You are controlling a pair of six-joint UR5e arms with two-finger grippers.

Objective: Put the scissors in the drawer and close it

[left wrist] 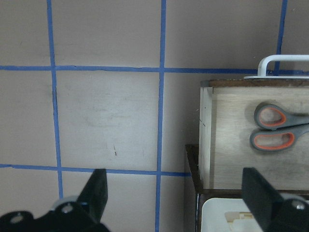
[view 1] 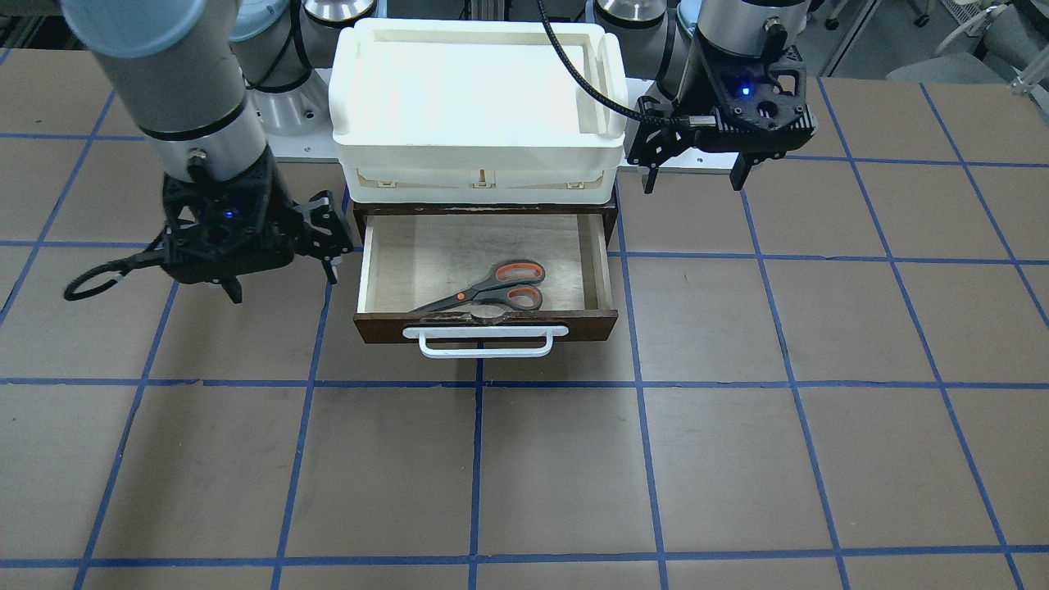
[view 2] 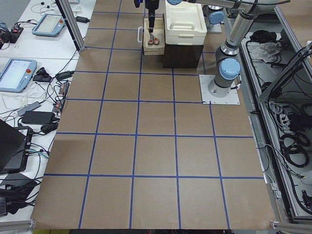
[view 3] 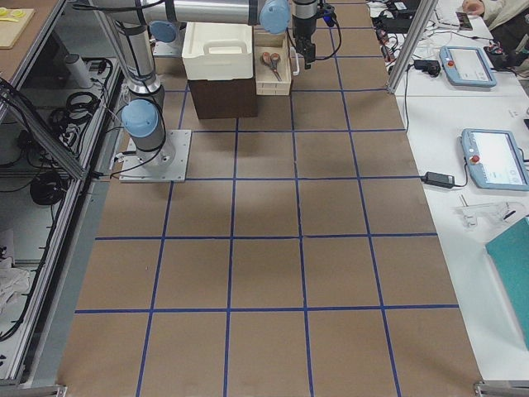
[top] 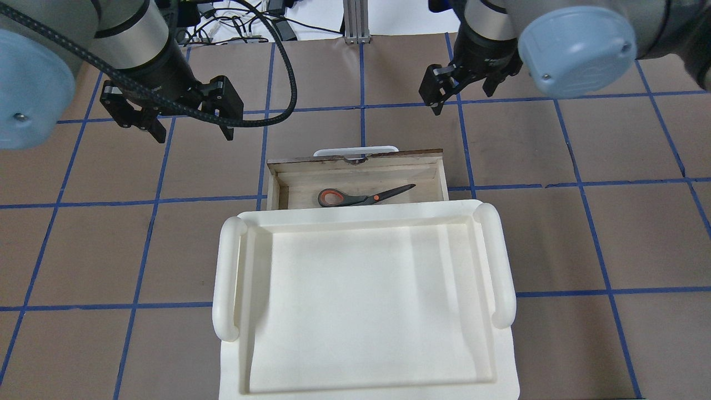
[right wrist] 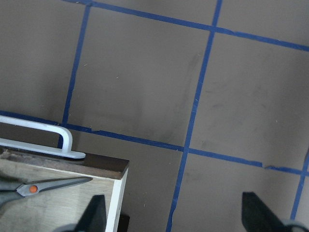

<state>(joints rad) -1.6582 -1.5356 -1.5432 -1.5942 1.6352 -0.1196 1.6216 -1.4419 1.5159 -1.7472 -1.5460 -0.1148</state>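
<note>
I am holding my left tool (view 1: 692,182) and right tool (view 1: 283,283) spread apart and empty, either side of the open drawer (view 1: 426,262). The scissors (view 1: 492,297) are lying inside, lengthwise along its front; its handle (view 1: 492,342) is sitting nearer my left tool, I judge

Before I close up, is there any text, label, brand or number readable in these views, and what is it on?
No text can be read in any view.
The scissors, the drawer and the white tray show no print or label.
The teach pendant on the side desk has a lit screen, but anything on it is too small to read.
</note>
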